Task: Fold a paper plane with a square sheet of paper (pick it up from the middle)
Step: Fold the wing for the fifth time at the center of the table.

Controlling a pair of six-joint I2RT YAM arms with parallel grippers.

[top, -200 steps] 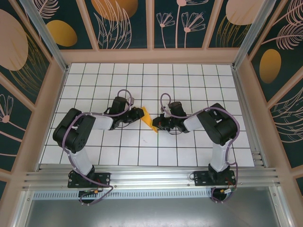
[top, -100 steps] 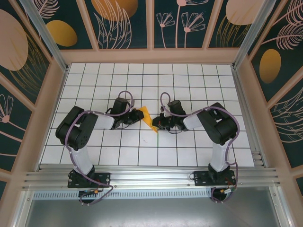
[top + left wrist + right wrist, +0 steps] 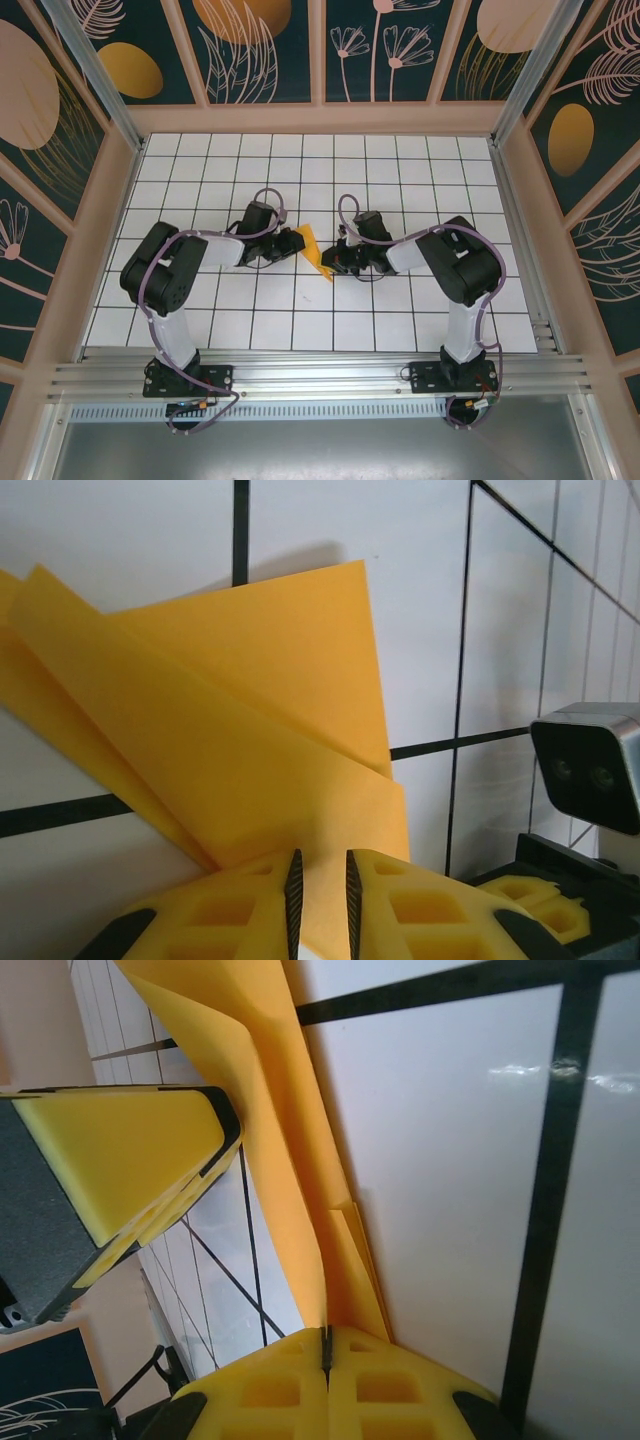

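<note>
The paper (image 3: 314, 250), a folded orange wedge with several layers, stands near the middle of the desk (image 3: 200, 180), resting between both arms. The left tool (image 3: 291, 243) reaches for it from 9 o'clock. In the wrist view its pads (image 3: 390, 900) are still apart and closing, with the paper not yet gripped between them. The right tool (image 3: 336, 262) comes in from about 4 o'clock. Its jaws are pressed fully together on a thin folded edge (image 3: 327, 1345), and the paper (image 3: 270, 1110) runs away toward 11 o'clock.

The step looks like creasing or tightening a fold held in the right grip, with the left about to close. To do it well, I would hold one grip fixed as the anchor and move the other slowly along the crease. The layers should stay aligned and taut. Pulling the tools apart hard risks tearing thin paper or slipping it from the right tool's pinch
</note>
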